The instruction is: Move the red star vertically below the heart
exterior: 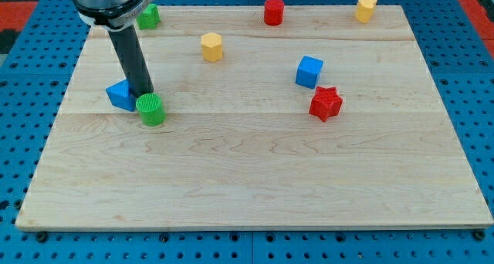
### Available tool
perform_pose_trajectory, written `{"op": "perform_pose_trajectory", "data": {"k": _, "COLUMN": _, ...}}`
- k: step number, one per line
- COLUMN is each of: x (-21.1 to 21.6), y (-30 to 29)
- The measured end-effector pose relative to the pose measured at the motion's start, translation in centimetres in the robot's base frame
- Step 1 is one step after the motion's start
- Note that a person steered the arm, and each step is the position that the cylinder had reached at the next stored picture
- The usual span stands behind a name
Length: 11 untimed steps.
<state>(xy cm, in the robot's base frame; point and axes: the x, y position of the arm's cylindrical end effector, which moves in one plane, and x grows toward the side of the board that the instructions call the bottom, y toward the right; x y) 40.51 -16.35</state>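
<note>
The rod's tip (142, 93) touches a blue wedge (120, 95) and ribbed green cylinder (151, 109); no hand exists. One matte red star (326, 103) lies far right, yellow heart (366, 8) beyond it on the wooden worktop (255, 179)

The red star-shaped block (326, 103) lies flat on the pale wooden worktop (255, 187) at the view's right, well apart from the yellow heart-shaped block (366, 8) near the top-right corner.

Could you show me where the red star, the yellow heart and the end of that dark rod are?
red star-shaped block (326, 103): camera view, middle of its top face.
yellow heart-shaped block (366, 8): camera view, top right, middle of the block.
my tip (143, 93): camera view, rod's very end, between blue block (120, 95) and green cylinder (151, 109).
</note>
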Motion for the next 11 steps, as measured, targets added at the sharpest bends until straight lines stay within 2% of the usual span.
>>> {"op": "perform_pose_trajectory", "data": {"k": 1, "x": 0.0, "y": 0.0}}
{"op": "perform_pose_trajectory", "data": {"k": 2, "x": -0.3, "y": 2.7}}
{"op": "perform_pose_trajectory", "data": {"k": 4, "x": -1.6, "y": 18.3}}
{"op": "perform_pose_trajectory", "data": {"k": 5, "x": 0.1, "y": 22.0}}
{"op": "perform_pose_trajectory", "data": {"k": 6, "x": 1.1, "y": 25.0}}
{"op": "perform_pose_trajectory", "data": {"k": 8, "x": 3.7, "y": 26.7}}
{"op": "perform_pose_trajectory", "data": {"k": 9, "x": 3.4, "y": 31.7}}
{"op": "perform_pose_trajectory", "data": {"k": 11, "x": 5.3, "y": 36.5}}
